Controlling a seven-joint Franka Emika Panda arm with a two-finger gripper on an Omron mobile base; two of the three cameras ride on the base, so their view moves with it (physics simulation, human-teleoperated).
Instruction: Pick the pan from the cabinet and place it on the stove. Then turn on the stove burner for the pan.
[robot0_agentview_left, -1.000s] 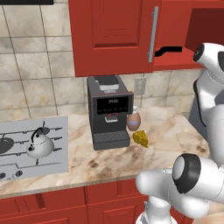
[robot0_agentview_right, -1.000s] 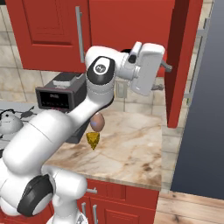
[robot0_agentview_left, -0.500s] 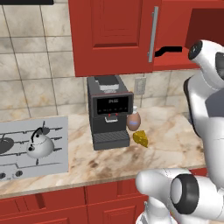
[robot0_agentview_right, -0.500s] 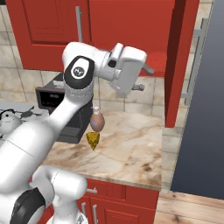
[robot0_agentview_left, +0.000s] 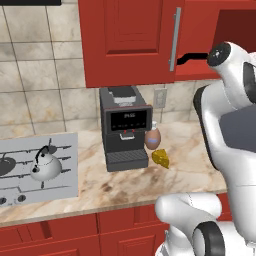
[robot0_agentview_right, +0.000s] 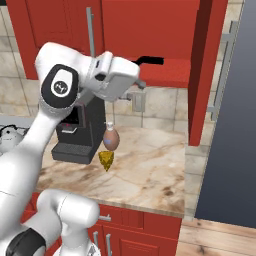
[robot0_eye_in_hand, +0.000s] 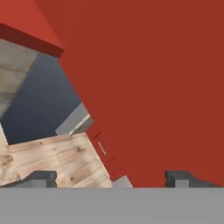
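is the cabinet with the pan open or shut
Open. The cabinet door is swung out edge-on, and the pan handle pokes out of the bared interior.

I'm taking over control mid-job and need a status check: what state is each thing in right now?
cabinet: right door swung open, left door shut.
pan: inside the open cabinet, black handle poking out, not gripped.
hand: open, holding nothing, facing the red door.
stove: no pan on it; knob positions too small to read.
kettle: upright on the stove.
coffee machine: on the counter, display lit.
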